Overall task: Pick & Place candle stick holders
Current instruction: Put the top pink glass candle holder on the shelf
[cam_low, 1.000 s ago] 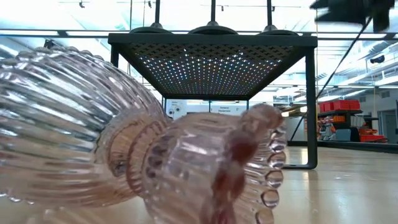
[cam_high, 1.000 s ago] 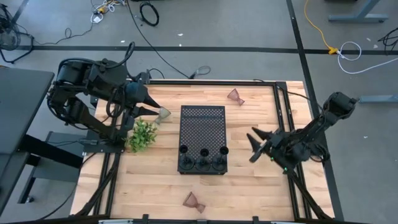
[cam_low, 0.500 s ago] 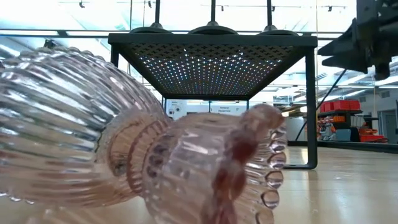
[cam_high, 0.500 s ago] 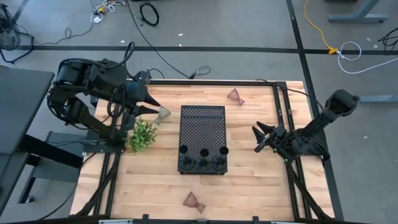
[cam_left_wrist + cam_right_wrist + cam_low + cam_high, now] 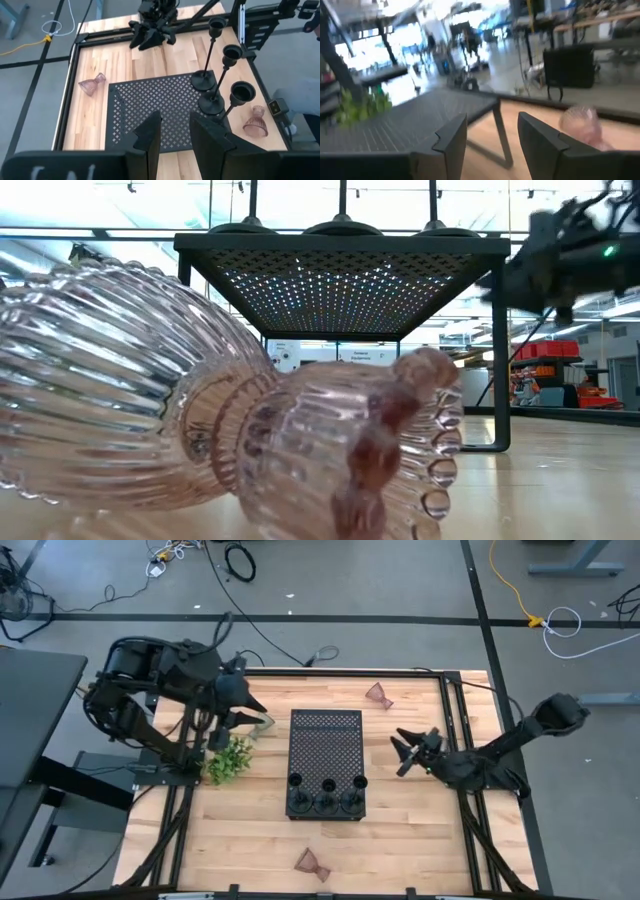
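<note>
Three black candle sticks (image 5: 325, 802) stand on disc bases at the near end of the black perforated tray (image 5: 326, 740); they also show in the left wrist view (image 5: 222, 75). A pale glass cup (image 5: 263, 722) lies on the table left of the tray. One pink cup (image 5: 378, 695) lies at the far side. Another pink cup (image 5: 312, 863) lies on its side near the front edge and fills the low view (image 5: 230, 430). My left gripper (image 5: 257, 708) is open beside the pale cup, which the left wrist view (image 5: 172, 125) does not show. My right gripper (image 5: 402, 750) is open and empty right of the tray.
A green leafy sprig (image 5: 230, 758) lies left of the tray, near the left arm's base. The tray stands on thin legs (image 5: 500, 380) above the table. Bare wood shows between the tray and the right gripper and along the near edge.
My right gripper has gone toward the table's far and left side, closer to the tray, turning as it went. My left gripper has gone a little toward the tray. The cups and sticks have kept their places.
</note>
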{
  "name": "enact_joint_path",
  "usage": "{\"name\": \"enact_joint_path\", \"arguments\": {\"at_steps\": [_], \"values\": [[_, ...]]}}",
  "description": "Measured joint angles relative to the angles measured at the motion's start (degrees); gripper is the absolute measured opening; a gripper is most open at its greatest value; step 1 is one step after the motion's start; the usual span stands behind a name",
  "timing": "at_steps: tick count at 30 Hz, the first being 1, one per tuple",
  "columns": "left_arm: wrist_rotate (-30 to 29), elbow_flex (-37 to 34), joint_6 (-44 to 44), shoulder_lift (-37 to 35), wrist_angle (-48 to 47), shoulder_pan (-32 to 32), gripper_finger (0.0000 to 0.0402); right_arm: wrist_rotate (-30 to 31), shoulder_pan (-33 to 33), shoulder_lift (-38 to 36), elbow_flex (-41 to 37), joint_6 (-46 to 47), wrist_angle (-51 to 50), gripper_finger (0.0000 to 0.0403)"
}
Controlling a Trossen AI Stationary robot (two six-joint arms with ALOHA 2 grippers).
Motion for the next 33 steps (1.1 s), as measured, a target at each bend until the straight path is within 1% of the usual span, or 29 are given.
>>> {"name": "enact_joint_path", "arguments": {"at_steps": [4, 5, 7, 9, 11, 14, 17, 19, 22, 24, 33], "values": [[-0.01, -0.06, 0.20, 0.99, -1.37, 0.00, 0.0107, -10.50, -8.47, 0.04, 2.53, 9.56, -15.62, 0.0174], [0.00, -0.04, 0.20, 0.95, -1.46, 0.00, 0.0107, -13.57, -10.43, 0.04, 3.76, 10.73, -18.71, 0.0174], [-0.04, 0.09, 0.18, 0.94, -1.41, 0.02, 0.0107, -17.85, -13.95, -0.14, 6.62, 10.27, -24.53, 0.0174], [-0.55, 0.04, 0.18, 0.97, -1.43, 0.02, 0.0107, -20.43, -17.02, -0.15, 10.58, 8.65, -30.95, 0.0174], [-1.03, 0.03, 0.17, 0.96, -1.44, 0.02, 0.0107, -22.36, -20.41, -0.18, 14.94, 8.19, -40.71, 0.0174], [-1.12, 0.03, 0.17, 0.86, -1.46, 0.02, 0.0107, -26.43, -26.15, -0.16, 21.85, 11.82, -58.33, 0.0174], [-1.10, 0.03, 0.41, 0.88, -1.52, 0.02, 0.0107, -31.62, -31.57, -0.16, 26.91, 13.49, -69.72, 0.0174], [-1.10, 0.03, 1.01, 0.88, -1.51, 0.02, 0.0107, -34.10, -34.12, -0.16, 28.34, 12.95, -71.89, 0.0174], [-1.10, 0.03, 1.04, 0.88, -1.53, 0.02, 0.0107, -38.39, -38.01, -0.16, 28.60, 9.61, -71.10, 0.0174], [-1.10, 0.04, 1.28, 0.88, -1.51, 0.02, 0.0107, -41.24, -40.92, -0.04, 28.60, 9.40, -71.18, 0.0174], [-1.10, 0.05, 1.51, 0.88, -1.51, 0.02, 0.0107, -48.73, -51.90, 3.45, 28.60, 6.94, -71.78, 0.0174]]}}
